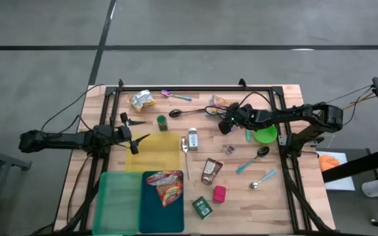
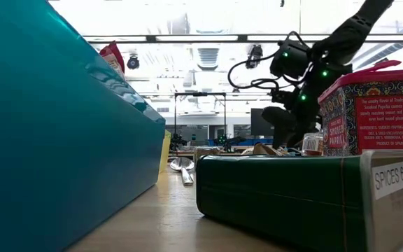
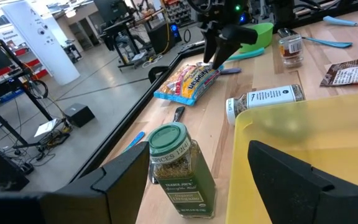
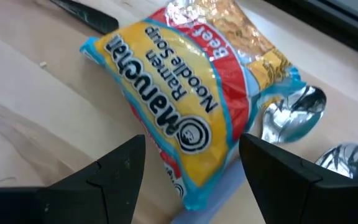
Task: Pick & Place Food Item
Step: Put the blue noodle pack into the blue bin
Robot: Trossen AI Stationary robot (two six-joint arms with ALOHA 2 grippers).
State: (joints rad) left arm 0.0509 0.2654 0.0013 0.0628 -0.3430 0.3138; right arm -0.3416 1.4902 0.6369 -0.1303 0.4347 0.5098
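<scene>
The food item under my right gripper is a yellow and red ramen noodle soup packet. It lies flat on the wooden table near the far edge, right of centre. My right gripper is open and slants down over the packet's near end, one finger on either side, just above it. My left gripper waits open at the table's left. A green-lidded spice jar stands upright on the table just ahead of its fingers.
Two metal spoons lie right beside the packet. A green bowl, a lying spice jar, a brown pouch and small tins are scattered nearby. Yellow, green and teal trays fill the near left.
</scene>
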